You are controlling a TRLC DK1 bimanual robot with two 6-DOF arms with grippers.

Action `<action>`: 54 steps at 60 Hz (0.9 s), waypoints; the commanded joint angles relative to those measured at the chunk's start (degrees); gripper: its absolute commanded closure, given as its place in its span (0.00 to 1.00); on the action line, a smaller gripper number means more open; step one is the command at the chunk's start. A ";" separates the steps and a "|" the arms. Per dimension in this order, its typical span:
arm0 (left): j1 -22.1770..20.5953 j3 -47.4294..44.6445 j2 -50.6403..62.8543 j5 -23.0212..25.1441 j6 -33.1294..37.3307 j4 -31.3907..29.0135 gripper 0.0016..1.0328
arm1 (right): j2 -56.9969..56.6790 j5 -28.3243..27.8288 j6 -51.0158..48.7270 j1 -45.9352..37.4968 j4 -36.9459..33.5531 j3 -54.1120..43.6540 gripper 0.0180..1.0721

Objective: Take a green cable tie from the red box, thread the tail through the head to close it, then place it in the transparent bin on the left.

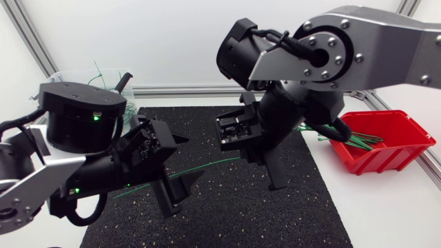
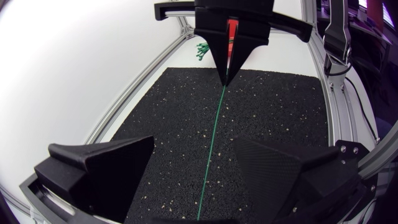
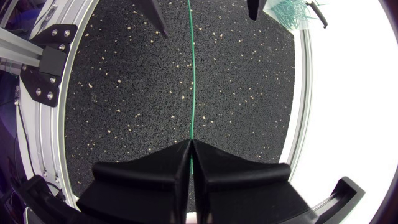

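Right gripper (image 3: 191,144): the jaws are pressed together and pinch one end of the green cable tie (image 3: 192,74) right at the fingertips. Its arm comes in from the right and hangs over the middle of the mat.

Left gripper (image 2: 194,142): the jaws are spread wide and grip nothing. It faces the right gripper across the mat, tip towards tip, with a stretch of mat between them.

Green cable tie: a single thin strip runs out straight from the right gripper's tips towards the left arm. It passes through the gap between the left fingers (image 2: 102,168), with mat showing on either side, so it seems to touch neither. From above, its free end carries on past the left gripper. It is a plain line, not closed into a loop. I cannot tell whether the free end rests on the mat.

Black mat (image 1: 227,213): speckled, it covers the middle of the white table (image 1: 386,207) and lies under both grippers.

Red box (image 1: 386,141): it sits on the table just beside the mat's right edge, partly behind the right arm. A bundle of spare ties (image 1: 358,142) lies in it, with some ends poking over the rim towards the mat.

Transparent bin (image 1: 62,77): it stands at the far left corner, half hidden behind the left arm. A tangle of finished ties (image 3: 289,11) shows inside it.
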 commanded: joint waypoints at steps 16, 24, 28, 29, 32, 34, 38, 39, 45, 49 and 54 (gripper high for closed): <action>-1.28 0.20 5.26 1.90 2.67 3.20 0.20 | 1.64 0.21 2.00 1.71 0.56 1.60 0.94; -1.28 -0.15 6.49 1.90 3.03 4.17 0.22 | 1.73 0.12 2.08 1.97 0.56 1.95 0.94; -1.19 -0.50 6.84 1.99 3.90 5.05 0.26 | 1.73 0.03 2.17 2.23 0.56 1.95 0.94; -1.10 -0.59 7.01 1.99 3.90 5.48 0.27 | 1.73 0.12 2.17 2.32 0.56 1.95 0.94; -1.01 -0.50 7.10 1.99 3.99 5.57 0.28 | 1.81 0.12 2.17 2.58 0.56 1.95 0.94; -1.01 -0.50 7.19 1.99 4.17 5.57 0.28 | 1.90 0.21 2.17 2.67 0.56 1.95 0.94; -1.01 -0.50 7.36 2.07 4.87 5.75 0.35 | 2.08 0.21 2.17 2.76 0.56 2.04 0.94; -1.01 -0.50 7.36 2.07 4.96 5.84 0.35 | 2.08 0.21 2.17 2.76 0.56 2.04 0.94; -1.01 -0.32 7.89 2.07 5.05 6.19 0.44 | 2.25 0.21 2.26 3.02 0.56 2.13 0.94; -1.01 -0.32 8.16 2.07 5.05 6.28 0.50 | 2.25 0.21 2.35 3.11 0.65 2.13 0.94; -1.10 -0.50 8.33 2.07 5.22 6.28 0.57 | 2.08 0.21 2.35 3.29 0.65 2.22 0.94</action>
